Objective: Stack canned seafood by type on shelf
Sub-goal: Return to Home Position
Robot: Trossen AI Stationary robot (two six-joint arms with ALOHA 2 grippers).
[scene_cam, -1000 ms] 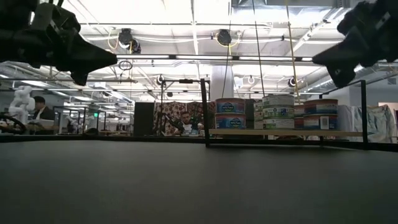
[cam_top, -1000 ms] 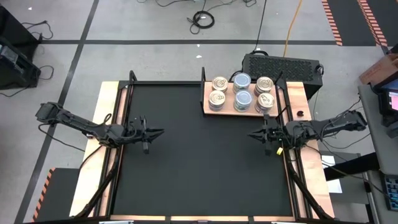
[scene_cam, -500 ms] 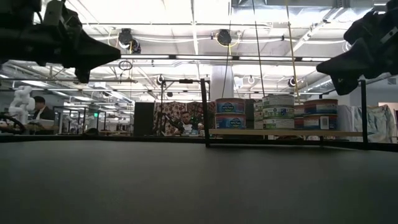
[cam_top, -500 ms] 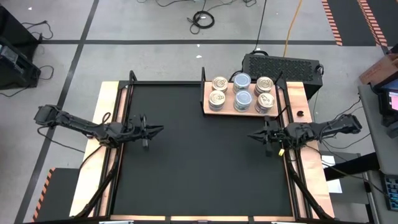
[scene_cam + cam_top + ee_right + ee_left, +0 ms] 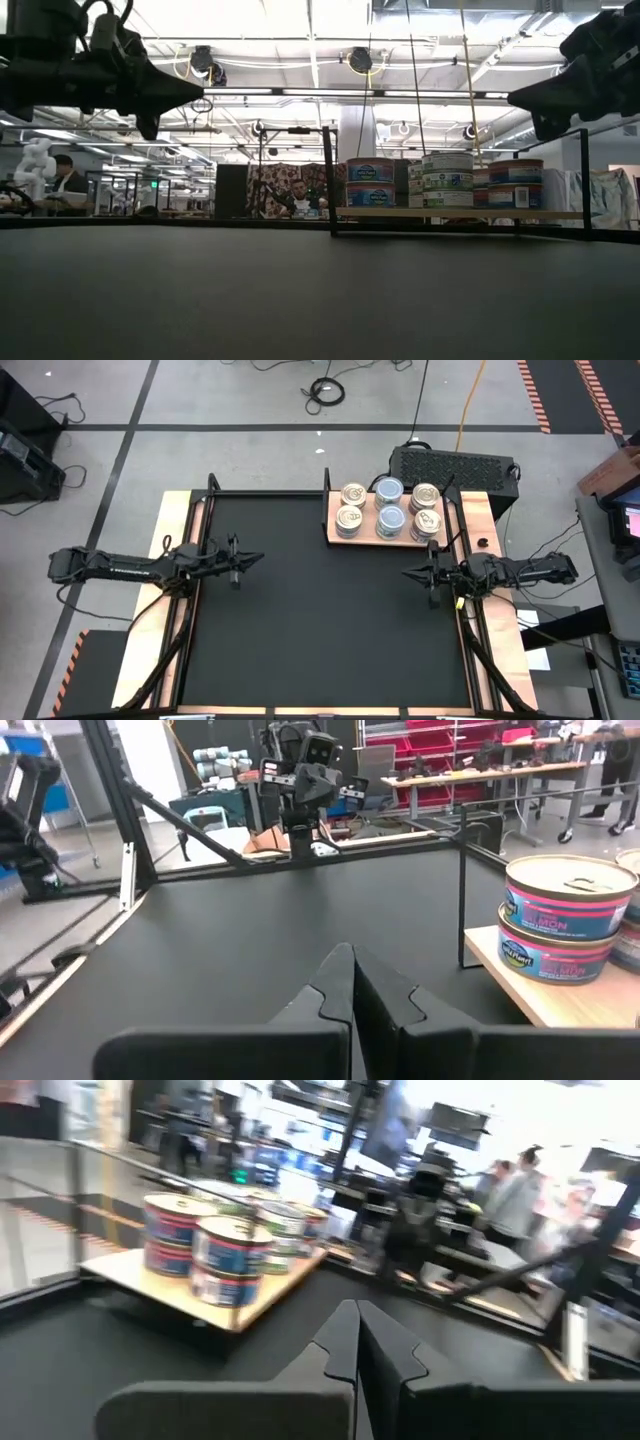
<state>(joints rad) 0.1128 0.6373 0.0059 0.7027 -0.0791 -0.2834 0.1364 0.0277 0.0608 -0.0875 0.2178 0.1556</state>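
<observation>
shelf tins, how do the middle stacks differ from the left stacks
Lids: the middle stacks have plain silvery-blue lids; the left stacks have cream-gold pull-tab lids.
Height: in the low view the middle stacks stand three tins high, the left stacks two.
Labels: the middle stacks look greenish, the left stacks blue with pink.
Both are flat round tins, upright on the shelf.

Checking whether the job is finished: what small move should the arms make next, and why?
Probably just settle both arms back at rest: the tins stand in six stacks on the shelf, none shows on the black mat, and the left pincer and right pincer are shut, holding nothing, near the mat's sides.
</observation>
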